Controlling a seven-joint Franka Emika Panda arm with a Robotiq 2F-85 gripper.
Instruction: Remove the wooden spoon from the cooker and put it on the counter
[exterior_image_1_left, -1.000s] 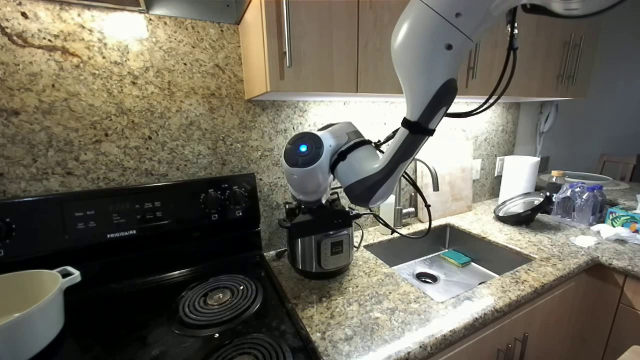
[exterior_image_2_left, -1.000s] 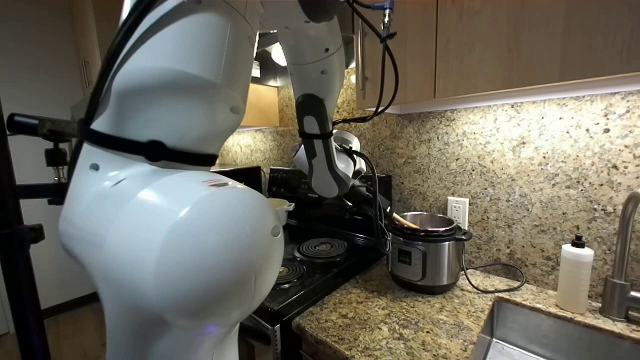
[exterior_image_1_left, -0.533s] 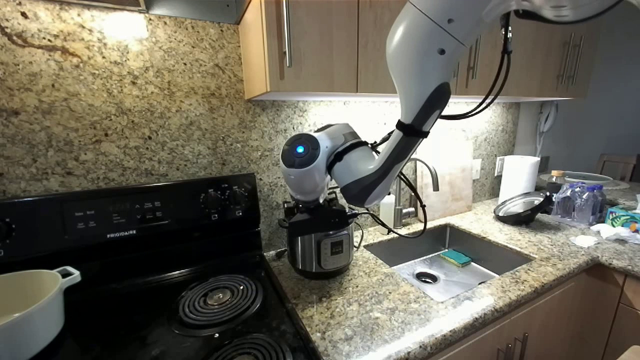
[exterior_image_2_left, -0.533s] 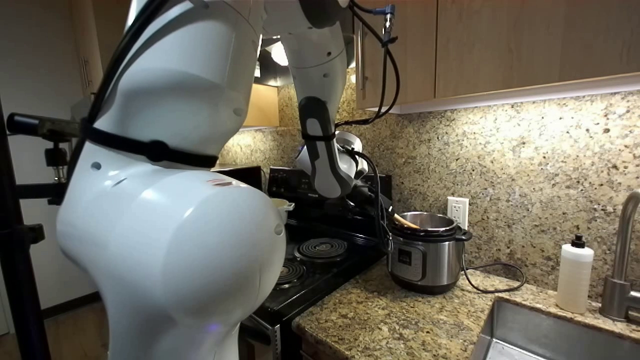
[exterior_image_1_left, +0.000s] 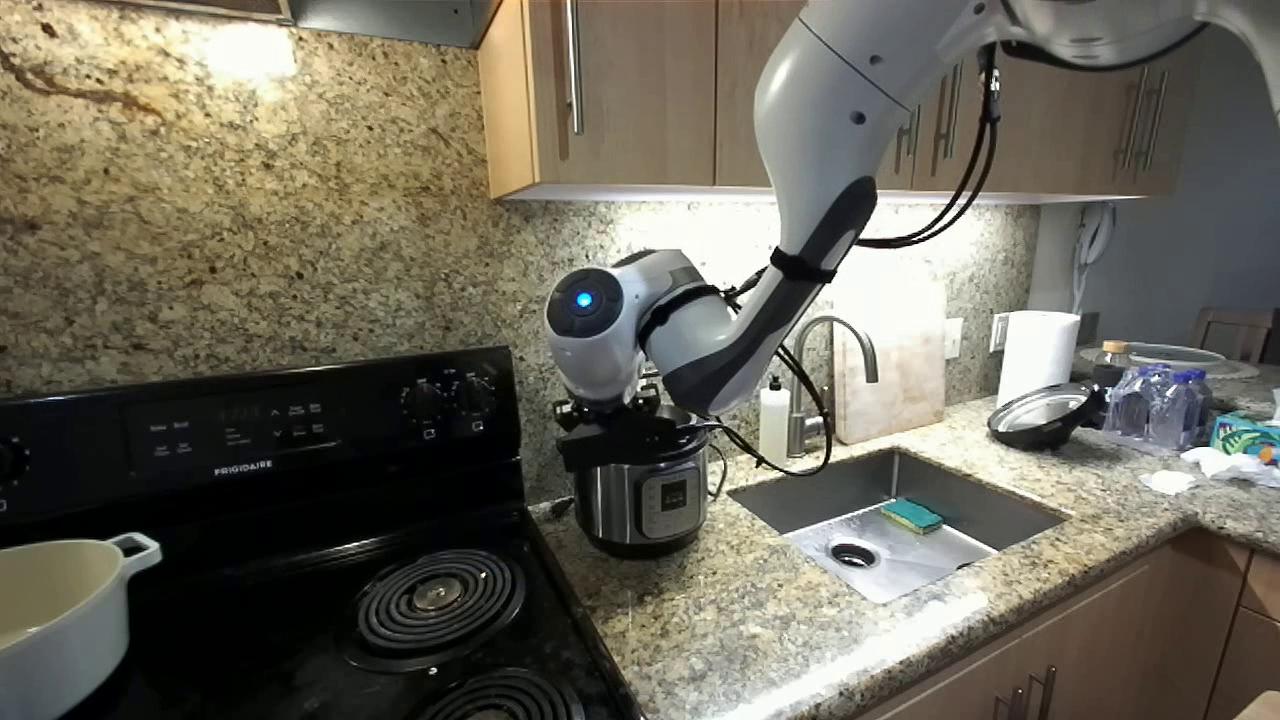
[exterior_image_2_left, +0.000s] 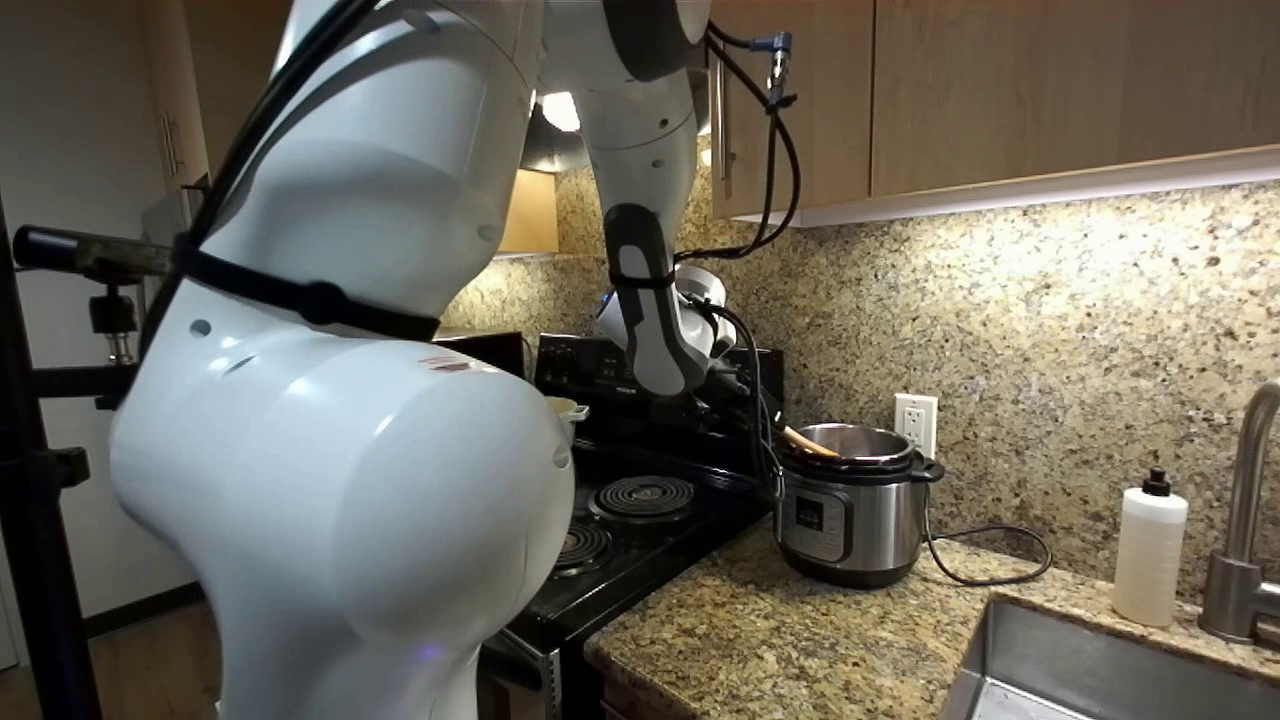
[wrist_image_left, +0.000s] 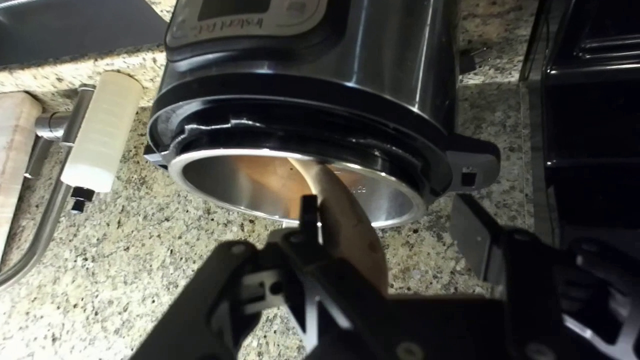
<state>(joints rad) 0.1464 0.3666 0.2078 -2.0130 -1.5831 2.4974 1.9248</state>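
Note:
The cooker (exterior_image_2_left: 865, 520) stands upright and lidless on the granite counter (exterior_image_2_left: 760, 650) beside the stove; it also shows in an exterior view (exterior_image_1_left: 612, 505) and the wrist view (wrist_image_left: 385, 50). The wooden spoon (exterior_image_2_left: 808, 443) leans out over its rim toward the gripper; its lower part is hidden inside. In the wrist view the spoon (wrist_image_left: 352, 220) passes between the open fingers of my gripper (wrist_image_left: 389, 220). It lies close against the left-hand finger, with a wide gap to the right-hand one. Whether it touches is unclear. In an exterior view the black gripper body (exterior_image_1_left: 620, 440) hides part of the cooker's top.
The black stove (exterior_image_1_left: 300, 620) with coil burners and a white pot (exterior_image_1_left: 70, 610) adjoins the cooker. The sink (exterior_image_1_left: 800, 500) with faucet and a soap bottle (exterior_image_2_left: 1150, 560) is on the other side. The granite backsplash (exterior_image_2_left: 1000, 350) is close behind; wall cabinets (exterior_image_1_left: 620, 100) hang above.
In an exterior view the arm and gripper have shifted slightly left, uncovering more of the cooker's rim and the soap bottle. The spoon and cooker have not visibly moved.

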